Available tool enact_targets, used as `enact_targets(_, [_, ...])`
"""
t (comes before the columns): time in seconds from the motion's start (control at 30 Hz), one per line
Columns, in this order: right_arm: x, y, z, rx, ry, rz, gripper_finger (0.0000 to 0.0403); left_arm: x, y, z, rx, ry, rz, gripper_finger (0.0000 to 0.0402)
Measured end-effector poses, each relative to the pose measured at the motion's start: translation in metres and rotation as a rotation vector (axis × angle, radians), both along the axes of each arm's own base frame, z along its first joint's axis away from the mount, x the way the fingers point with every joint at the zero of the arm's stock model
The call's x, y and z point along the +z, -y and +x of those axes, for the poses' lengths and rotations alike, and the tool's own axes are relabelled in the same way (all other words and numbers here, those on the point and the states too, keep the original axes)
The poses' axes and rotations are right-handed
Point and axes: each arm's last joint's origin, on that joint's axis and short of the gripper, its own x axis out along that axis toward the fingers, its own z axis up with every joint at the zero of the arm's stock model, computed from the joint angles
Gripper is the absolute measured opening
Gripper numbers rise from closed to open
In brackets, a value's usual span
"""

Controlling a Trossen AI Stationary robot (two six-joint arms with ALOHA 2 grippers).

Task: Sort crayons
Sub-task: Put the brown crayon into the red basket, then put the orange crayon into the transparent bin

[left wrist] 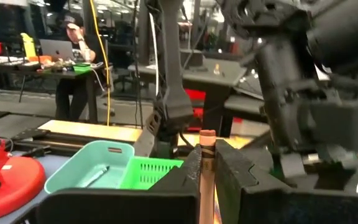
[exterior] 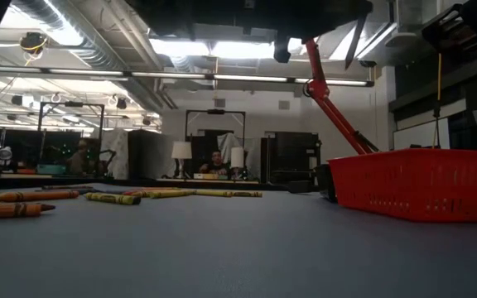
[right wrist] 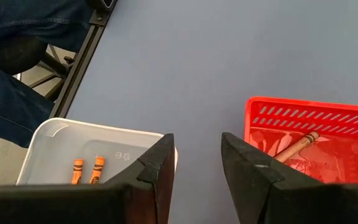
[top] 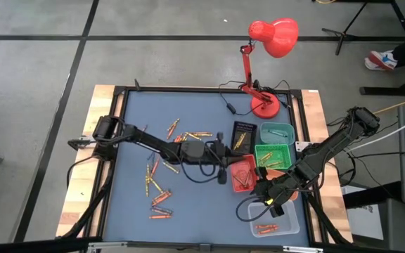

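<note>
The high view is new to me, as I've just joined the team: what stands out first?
A red desk lamp stands at the table's far edge. Crayons lie scattered on the blue mat's left half. Coloured trays cluster to the right, where the left gripper holds a crayon upright beside the red tray.

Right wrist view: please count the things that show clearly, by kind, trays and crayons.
trays: 2, the white tray and the red tray
crayons: 3, two orange in the white tray, one in the red tray
total: 5
</note>
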Motion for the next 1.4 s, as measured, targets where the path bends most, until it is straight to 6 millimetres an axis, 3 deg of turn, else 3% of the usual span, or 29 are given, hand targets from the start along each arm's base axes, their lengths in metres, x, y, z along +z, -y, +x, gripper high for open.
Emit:
enact_targets(0.23, [0.0, 0.0, 0.0, 0.0, 0.0, -0.001, 0.0131, -0.003, -0.002, 0.003, 0.012, 0.071, -0.021, 0.0009])
enact_targets(0.67, [0.0, 0.0, 0.0, 0.0, 0.006, 0.004, 0.0131, -0.061, 0.001, 0.018, 0.01, -0.008, -0.009, 0.0009])
enact_targets(0.83, [0.0, 0.0, 0.001, 0.0, 0.006, 0.004, 0.0131, -0.073, 0.001, 0.019, 0.007, -0.052, -0.003, 0.0028])
enact_targets(1.03, [0.001, 0.0, 0.001, 0.0, 0.006, 0.005, 0.0131, -0.075, 0.003, 0.019, -0.002, -0.065, -0.003, 0.0078])
enact_targets(1.2, [0.001, -0.001, 0.001, 0.0, 0.009, 0.007, 0.0131, -0.068, 0.018, 0.014, -0.081, -0.126, 0.007, 0.0089])
enact_targets(1.4, [0.001, -0.001, 0.001, 0.0, 0.009, 0.007, 0.0131, -0.046, 0.049, -0.011, -0.319, -0.395, 0.025, 0.009])
